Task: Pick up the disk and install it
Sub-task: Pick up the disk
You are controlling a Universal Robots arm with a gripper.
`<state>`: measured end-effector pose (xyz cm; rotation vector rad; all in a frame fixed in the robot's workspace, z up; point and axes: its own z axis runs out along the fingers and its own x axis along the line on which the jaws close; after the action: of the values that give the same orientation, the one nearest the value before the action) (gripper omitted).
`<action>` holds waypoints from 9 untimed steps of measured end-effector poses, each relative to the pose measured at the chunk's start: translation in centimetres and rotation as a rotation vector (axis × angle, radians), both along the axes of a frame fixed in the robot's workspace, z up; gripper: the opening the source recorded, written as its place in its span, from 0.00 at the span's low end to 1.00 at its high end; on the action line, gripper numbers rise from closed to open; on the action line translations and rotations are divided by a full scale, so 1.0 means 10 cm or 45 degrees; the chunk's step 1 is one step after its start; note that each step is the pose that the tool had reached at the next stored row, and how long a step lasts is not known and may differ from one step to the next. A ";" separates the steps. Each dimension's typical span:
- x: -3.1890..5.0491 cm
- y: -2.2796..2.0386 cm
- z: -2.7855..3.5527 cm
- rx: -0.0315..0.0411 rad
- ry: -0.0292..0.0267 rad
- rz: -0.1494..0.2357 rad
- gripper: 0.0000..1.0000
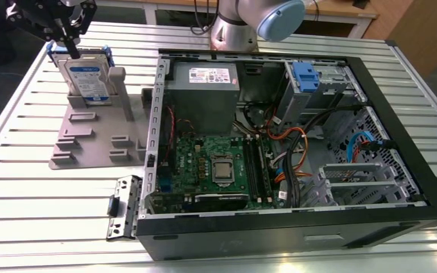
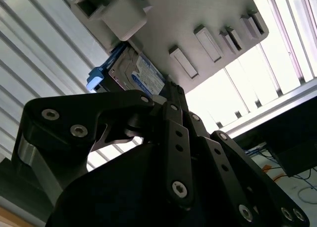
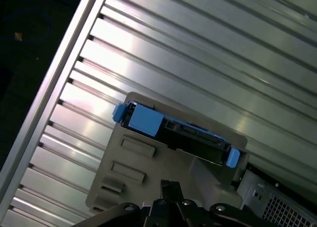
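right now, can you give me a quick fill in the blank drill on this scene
The disk stands ___ in its grey holder.
The holder sits to the exterior view's ___ of the open computer case.
The gripper hangs just above the ___'s top edge.
Missing words: upright, left, disk.

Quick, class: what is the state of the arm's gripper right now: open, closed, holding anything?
The gripper: closed, holding nothing; tip just above the disk, which stands upright in the grey holder.
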<state>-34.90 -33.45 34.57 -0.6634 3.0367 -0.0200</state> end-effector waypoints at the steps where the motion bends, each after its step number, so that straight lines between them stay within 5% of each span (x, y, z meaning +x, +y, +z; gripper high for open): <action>1: 0.000 0.000 0.000 0.0000 0.0000 0.007 0.10; 9: 0.000 0.000 0.000 0.0000 0.0000 0.058 0.10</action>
<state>-34.90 -33.45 34.57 -0.7327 3.0205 -0.0188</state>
